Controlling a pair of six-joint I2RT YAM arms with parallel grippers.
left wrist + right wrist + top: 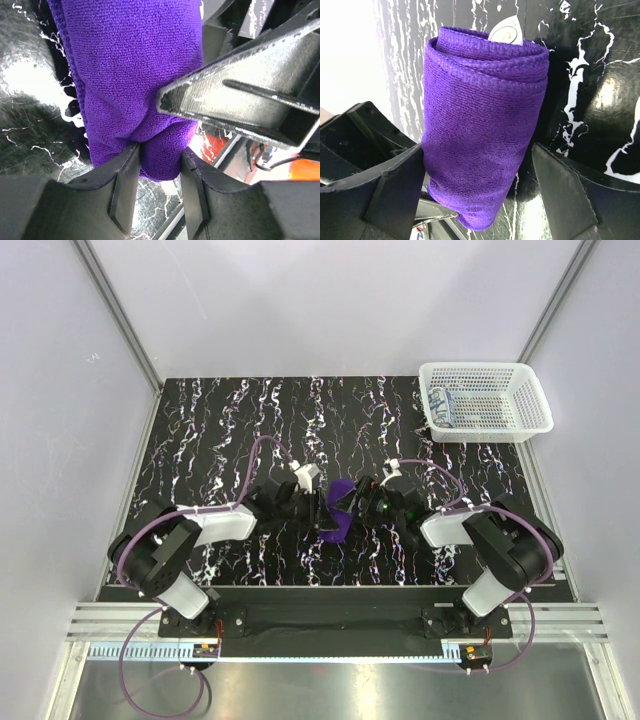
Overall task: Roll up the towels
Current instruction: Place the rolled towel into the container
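Observation:
The purple towel (340,512) lies rolled on the black marbled mat between my two grippers. My left gripper (316,504) is shut on a fold at the roll's end; in the left wrist view the towel (135,75) is pinched between both fingers (125,185) of that gripper (160,167). My right gripper (372,502) is open and straddles the roll (480,125); its left finger (395,185) touches the cloth and the right finger stands apart, with the gripper's middle (477,175) over the towel. The patterned towel (445,406) lies rolled in the basket.
The white mesh basket (500,426) stands at the mat's back right corner. A grey metal part of the other arm (240,95) sits close beside the towel in the left wrist view. Aluminium rails run along the mat's sides and near edge (330,622).

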